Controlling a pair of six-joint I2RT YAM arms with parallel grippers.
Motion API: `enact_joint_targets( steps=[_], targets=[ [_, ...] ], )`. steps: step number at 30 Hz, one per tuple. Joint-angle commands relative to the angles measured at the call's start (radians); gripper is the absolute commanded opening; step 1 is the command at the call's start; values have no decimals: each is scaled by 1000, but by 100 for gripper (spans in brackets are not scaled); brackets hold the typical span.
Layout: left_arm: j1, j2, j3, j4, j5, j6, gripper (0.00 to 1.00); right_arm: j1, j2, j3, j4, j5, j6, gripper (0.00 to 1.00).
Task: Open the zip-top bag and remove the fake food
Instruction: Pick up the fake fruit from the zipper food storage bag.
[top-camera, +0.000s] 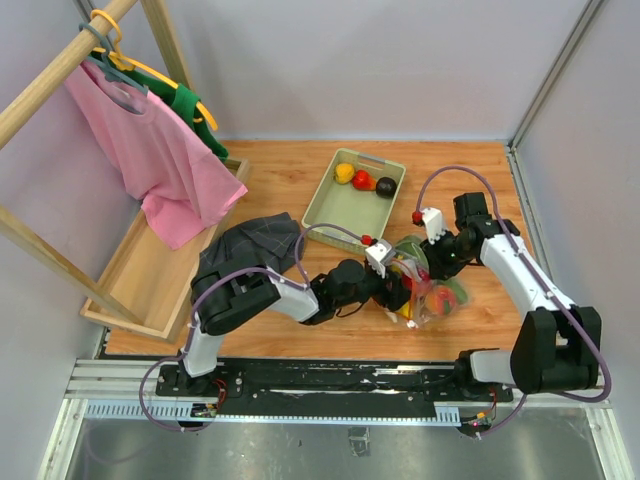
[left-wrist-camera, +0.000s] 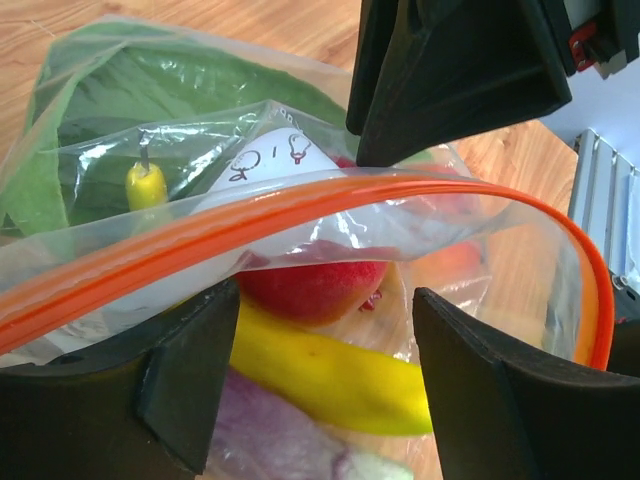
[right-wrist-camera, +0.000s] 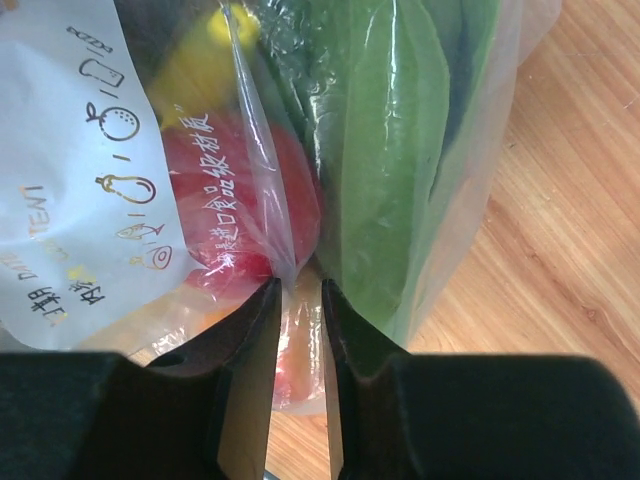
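The zip-top bag lies by the table's near edge, its zip seemingly parted. Three fake food pieces sit in the tray; more is bagged, to our eye. Our left gripper gapes at the mouth. Our right gripper is nearly closed at a fold, and we cannot tell if it grips.

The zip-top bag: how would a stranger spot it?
On the wooden table, find where the left pincer and right pincer meet. The zip-top bag is between them: clear plastic, orange zip strip, toy fruit inside, unlike the open pale green tray behind it.
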Motion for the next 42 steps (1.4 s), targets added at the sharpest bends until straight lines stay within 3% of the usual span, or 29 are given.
enact_joint_targets(
  steps=[1, 12, 21, 30, 42],
  targets=[
    [-9, 25, 38, -32, -34, 2, 77, 15, 39, 3, -14, -4, 2, 25],
    [-8, 61, 108, -138, -24, -8, 80, 16, 87, 25, -37, -98, 1, 30],
    [-8, 105, 144, -179, 20, -12, 90, 17, 104, 32, -38, -120, 4, 31],
    [-8, 162, 206, -252, 16, -11, 84, 17, 119, 35, -35, -122, 9, 32],
    [-9, 91, 127, -188, 66, -12, 82, 17, 112, 31, -26, -106, 13, 36]
  ],
)
